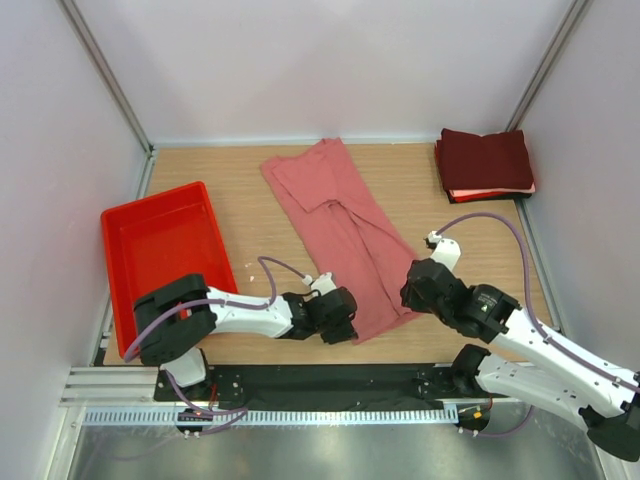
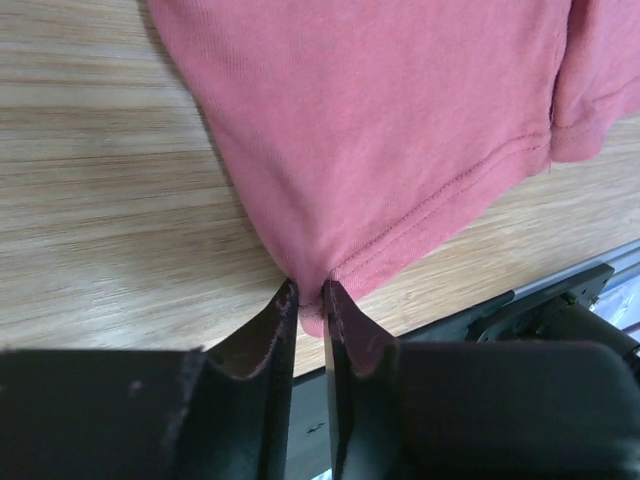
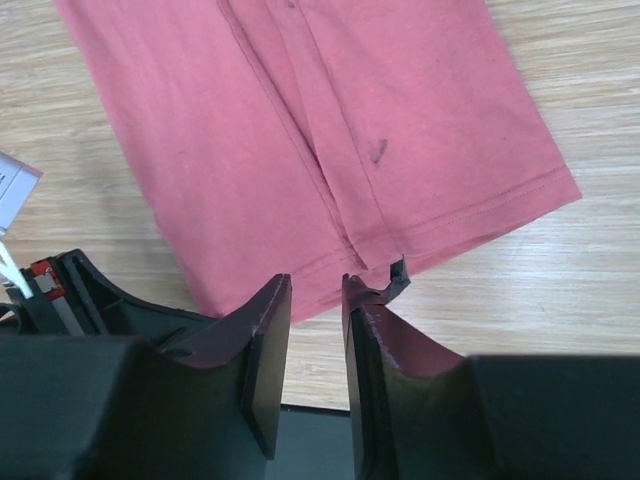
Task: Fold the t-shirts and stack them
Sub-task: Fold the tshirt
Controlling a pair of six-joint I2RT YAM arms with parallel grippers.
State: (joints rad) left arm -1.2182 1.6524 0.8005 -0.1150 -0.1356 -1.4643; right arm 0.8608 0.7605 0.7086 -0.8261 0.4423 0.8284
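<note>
Corner of salmon-pink t-shirt [image 2: 400, 130] pinched in left end effector [image 2: 310, 292], right end effector [image 3: 316, 290] slightly parted, holding nothing

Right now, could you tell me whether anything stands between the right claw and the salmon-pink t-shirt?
Nothing visible does. The right claw hangs, jaws parted, right at the near hem of the salmon-pink t-shirt, with the left claw close by. The left claw pinches a hem corner, off to the side.
</note>
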